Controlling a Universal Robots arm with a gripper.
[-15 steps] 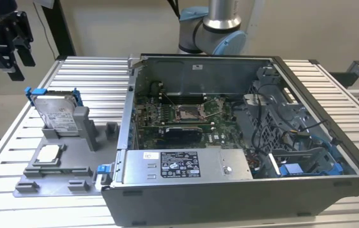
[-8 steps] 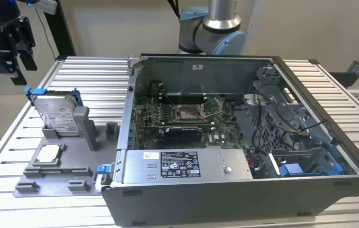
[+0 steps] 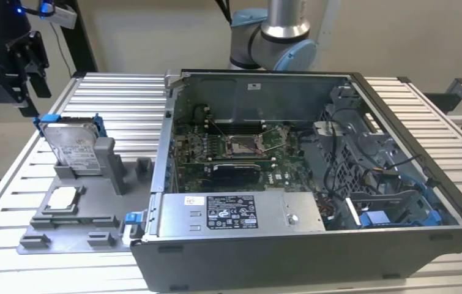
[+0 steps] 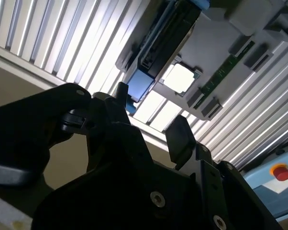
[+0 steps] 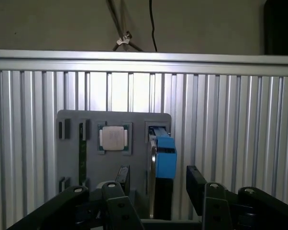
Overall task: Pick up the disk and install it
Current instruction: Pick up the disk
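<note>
The disk point(image 3: 71, 144) is stood on edge in a slot of the grey holder point(image 3: 92, 214), at the exterior view's left, beside the open case point(image 3: 426, 214) but apart from it. A chip point(image 3: 61, 199) is laid flat on the holder, nearer than the disk. The gripper point(image 3: 28, 101) is hung just above the disk's top left corner. No contact is seen. Its fingers are spread and nothing is held. In the first wrist view the disk's blue bracket point(image 5: 165, 158) is lined up approx. btw the fingertips. Step in hand, as judged: approach for pick-up, w/ install not yet begun. A grasp calls for the disk to be centred btw the fingers.
</note>
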